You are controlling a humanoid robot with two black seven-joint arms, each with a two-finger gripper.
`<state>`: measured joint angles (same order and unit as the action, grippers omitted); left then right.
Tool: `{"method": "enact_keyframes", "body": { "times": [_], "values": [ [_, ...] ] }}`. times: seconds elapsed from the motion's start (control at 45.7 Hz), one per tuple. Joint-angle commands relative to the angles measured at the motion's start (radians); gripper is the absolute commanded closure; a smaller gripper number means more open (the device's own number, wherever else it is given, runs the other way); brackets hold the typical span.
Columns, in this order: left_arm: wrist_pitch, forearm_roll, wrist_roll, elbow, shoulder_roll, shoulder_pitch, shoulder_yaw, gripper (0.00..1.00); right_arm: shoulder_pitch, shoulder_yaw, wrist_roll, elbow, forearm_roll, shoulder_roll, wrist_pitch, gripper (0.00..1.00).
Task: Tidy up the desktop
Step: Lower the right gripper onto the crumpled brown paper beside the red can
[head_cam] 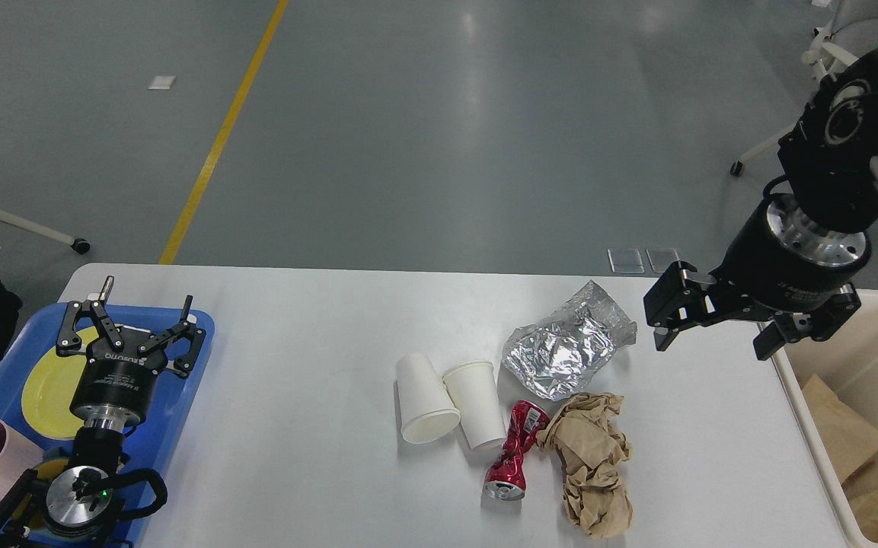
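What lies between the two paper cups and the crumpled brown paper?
In the head view, the crushed red can lies between the paper cups and the crumpled brown paper.

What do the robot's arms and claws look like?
Both arms are black with shiny silver metal rings at the wrists. The left gripper has two thin, jointed black fingers, white lettering on its round black body, a looping black cable and a tiny green light below. The right gripper has chunkier black fingers under a round black body.
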<state>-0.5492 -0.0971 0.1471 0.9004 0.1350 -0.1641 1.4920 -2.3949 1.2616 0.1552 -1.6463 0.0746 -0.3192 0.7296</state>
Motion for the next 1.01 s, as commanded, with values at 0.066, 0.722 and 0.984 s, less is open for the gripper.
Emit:
{"method": "enact_keyframes", "body": {
  "times": [0.066,0.722,0.984],
  "values": [
    [0.0,0.0,0.0,0.0,0.0,0.0,0.001,0.04,-0.006,0.036,-0.013,0.002,-0.001,0.006,-0.018,0.0],
    [0.0,0.0,0.0,0.0,0.0,0.0,0.001,0.04,0.47,-0.12,0.098,0.121,0.004,0.032,-0.283,0.0],
    [0.0,-0.001,0.0,0.0,0.0,0.0,-0.001,0.04,0.706,-0.215,0.102,0.236,-0.006,0.126,-0.317,0.0]
  ]
}}
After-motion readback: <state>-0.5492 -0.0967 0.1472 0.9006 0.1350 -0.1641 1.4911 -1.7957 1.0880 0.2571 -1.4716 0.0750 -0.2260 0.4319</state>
